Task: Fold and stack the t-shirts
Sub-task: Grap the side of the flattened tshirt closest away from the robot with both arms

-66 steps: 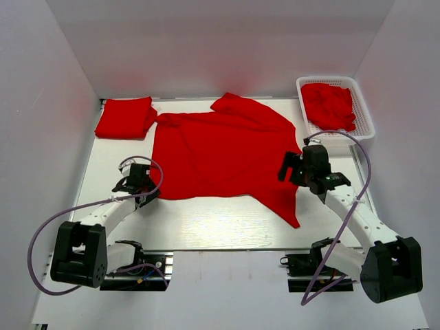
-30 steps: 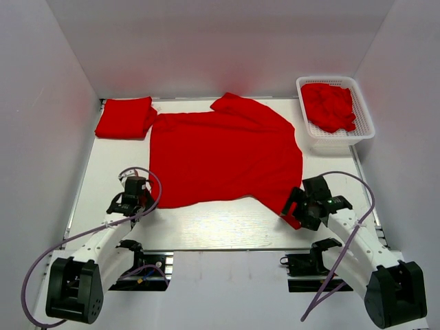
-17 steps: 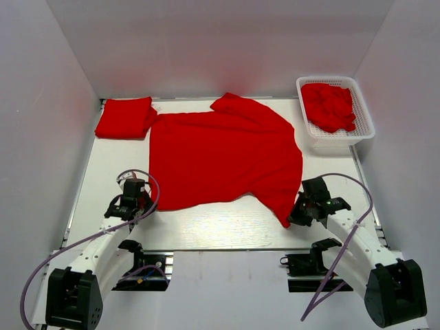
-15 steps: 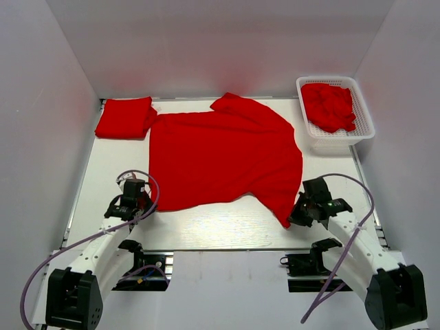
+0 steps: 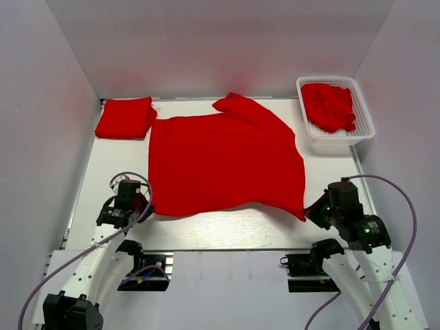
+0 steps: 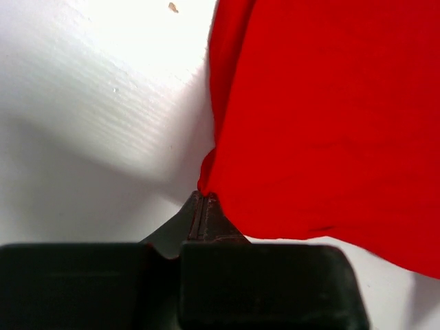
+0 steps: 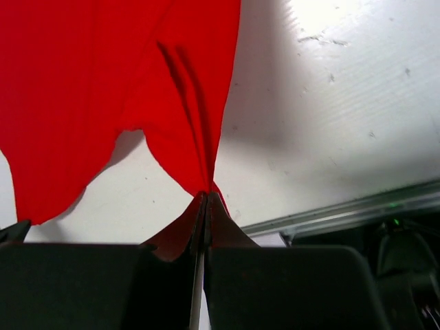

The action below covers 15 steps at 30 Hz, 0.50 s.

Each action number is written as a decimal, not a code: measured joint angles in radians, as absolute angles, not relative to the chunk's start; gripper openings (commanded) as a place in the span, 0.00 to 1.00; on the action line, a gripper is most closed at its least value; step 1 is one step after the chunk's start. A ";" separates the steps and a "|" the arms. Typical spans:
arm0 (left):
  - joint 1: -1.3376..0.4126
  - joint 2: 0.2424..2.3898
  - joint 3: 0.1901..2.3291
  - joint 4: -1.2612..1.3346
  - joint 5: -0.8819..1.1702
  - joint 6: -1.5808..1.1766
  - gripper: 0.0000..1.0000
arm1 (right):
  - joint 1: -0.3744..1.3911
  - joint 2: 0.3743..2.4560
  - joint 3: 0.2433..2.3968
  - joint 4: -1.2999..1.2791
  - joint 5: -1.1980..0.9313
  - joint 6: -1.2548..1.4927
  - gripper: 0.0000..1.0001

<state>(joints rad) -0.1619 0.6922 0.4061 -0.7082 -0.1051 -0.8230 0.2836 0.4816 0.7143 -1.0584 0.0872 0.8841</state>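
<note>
Red t-shirt (image 5: 223, 161), near corners seemingly tight between left and right jaws.

White bench (image 5: 227, 230), seen from above. A spread t-shirt (image 5: 223, 161) lies flat across the middle, one sleeve toward the far edge, its near hem short of the near edge, where a bare strip of bench shows. A folded t-shirt (image 5: 125, 118) sits in the far left corner, just beside it. A white mesh basket (image 5: 327, 80) stands at the far right corner
</note>
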 measured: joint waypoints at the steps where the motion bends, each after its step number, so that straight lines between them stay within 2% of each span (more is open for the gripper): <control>1: -0.162 0.686 0.418 -0.730 -0.102 -0.831 0.00 | 0.284 0.473 0.725 -1.082 0.092 0.888 0.00; 8: -0.162 0.614 0.474 -0.822 -0.086 -0.877 0.00 | 0.283 0.473 0.797 -1.204 0.142 0.885 0.00; 15: -0.162 0.611 0.476 -0.805 -0.097 -0.903 0.00 | 0.283 0.532 0.691 -1.068 0.121 0.819 0.00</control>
